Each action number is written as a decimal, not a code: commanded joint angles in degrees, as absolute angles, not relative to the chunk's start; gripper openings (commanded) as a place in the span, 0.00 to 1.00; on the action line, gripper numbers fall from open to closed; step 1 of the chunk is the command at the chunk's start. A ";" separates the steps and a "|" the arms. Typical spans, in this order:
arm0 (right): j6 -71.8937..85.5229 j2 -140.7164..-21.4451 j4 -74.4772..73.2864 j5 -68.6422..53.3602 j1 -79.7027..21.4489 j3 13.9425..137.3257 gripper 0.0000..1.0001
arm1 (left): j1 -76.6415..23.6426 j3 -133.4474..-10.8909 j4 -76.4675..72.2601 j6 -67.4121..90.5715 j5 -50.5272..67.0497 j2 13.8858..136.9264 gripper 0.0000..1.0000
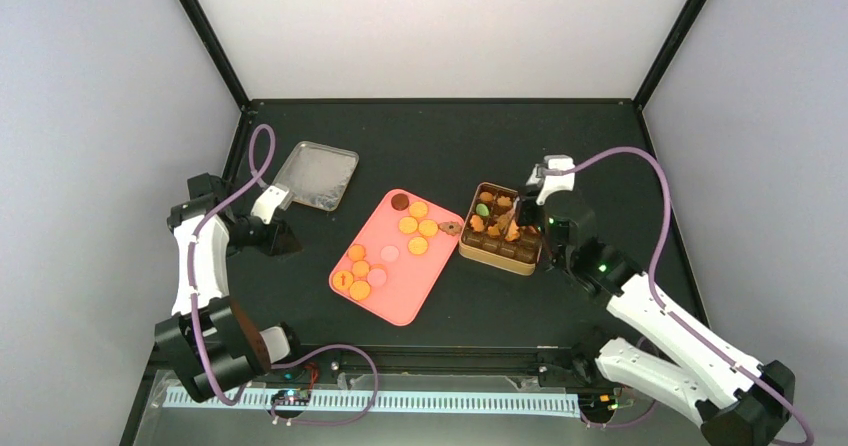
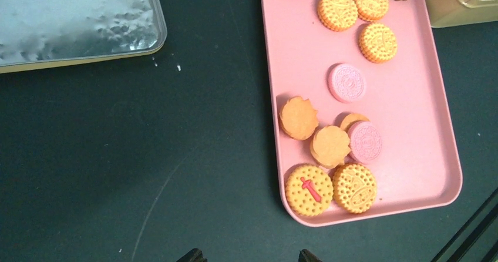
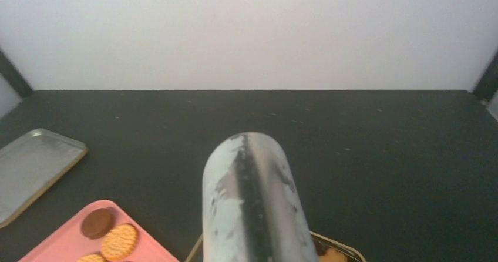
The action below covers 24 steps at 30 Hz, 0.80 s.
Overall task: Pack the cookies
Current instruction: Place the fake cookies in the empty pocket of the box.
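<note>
Several round cookies (image 1: 417, 228), mostly orange-yellow with a few pink and one dark brown, lie on a pink tray (image 1: 400, 291). In the left wrist view the cookies (image 2: 309, 190) are scattered over the tray (image 2: 411, 127). A gold tin (image 1: 528, 263) with brown cups holds several cookies, one of them green. My right gripper (image 1: 520, 216) hovers over the tin, shut on a shiny metal tool (image 3: 252, 197) that blocks the right wrist view; its fingers are hidden. My left gripper (image 2: 249, 256) is open and empty above the dark table, left of the tray.
The tin's silver lid (image 1: 315, 174) lies at the back left, also seen in the left wrist view (image 2: 70, 21) and the right wrist view (image 3: 29, 168). A brown flower-shaped cookie (image 1: 449, 229) sits at the tray's edge beside the tin.
</note>
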<state>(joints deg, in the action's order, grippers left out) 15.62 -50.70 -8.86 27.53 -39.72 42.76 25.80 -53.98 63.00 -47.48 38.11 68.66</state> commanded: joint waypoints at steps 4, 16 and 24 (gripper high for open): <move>18.54 -46.85 -14.66 35.78 -38.08 39.93 0.17 | 25.88 -56.08 63.69 -48.15 40.72 69.83 0.43; 20.60 -46.68 -14.21 41.26 -37.78 38.67 0.17 | 25.84 -56.28 64.15 -48.52 40.58 69.40 0.43; 20.61 -48.46 -13.64 40.67 -37.50 39.12 0.25 | 25.89 -56.61 65.09 -49.17 40.26 68.95 0.44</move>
<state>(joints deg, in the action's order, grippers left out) 20.08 -48.51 -15.27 38.72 -37.93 38.87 25.80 -54.22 63.53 -47.57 38.87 69.52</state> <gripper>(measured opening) 0.267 0.433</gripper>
